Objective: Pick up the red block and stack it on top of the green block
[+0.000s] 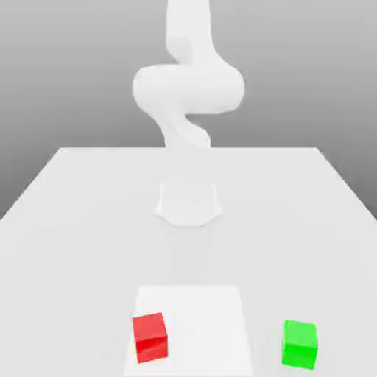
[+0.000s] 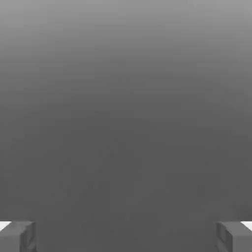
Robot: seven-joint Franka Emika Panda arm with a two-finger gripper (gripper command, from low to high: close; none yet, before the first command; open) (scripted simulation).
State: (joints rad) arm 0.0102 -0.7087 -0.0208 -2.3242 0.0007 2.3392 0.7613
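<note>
The red block (image 1: 150, 336) sits on the white table (image 1: 74, 221), resting on a paler square patch (image 1: 206, 316) of the tabletop, close to that patch's edge on the exterior view's left. It is a cube, so it has no long axis; it stands flat on one face and is turned slightly, so that one vertical edge angles toward the camera and both a front face and a narrow side face show. Nothing rests on it.

The green block (image 1: 300, 344) lies well apart from the red block, toward the exterior view's right, just outside the pale patch and at about the same depth on the table. It is also a cube, flat on the surface, with its top face bare.

The arm (image 1: 188, 88) rises from its round base (image 1: 188, 202), which stands farther back on the table than the red block, roughly behind the pale patch.

In the hand view, the gripper (image 2: 126, 236) has its two fingertips (image 2: 17, 236) spread wide, one at each lower corner, with nothing between them; past them lies a plain grey background.
</note>
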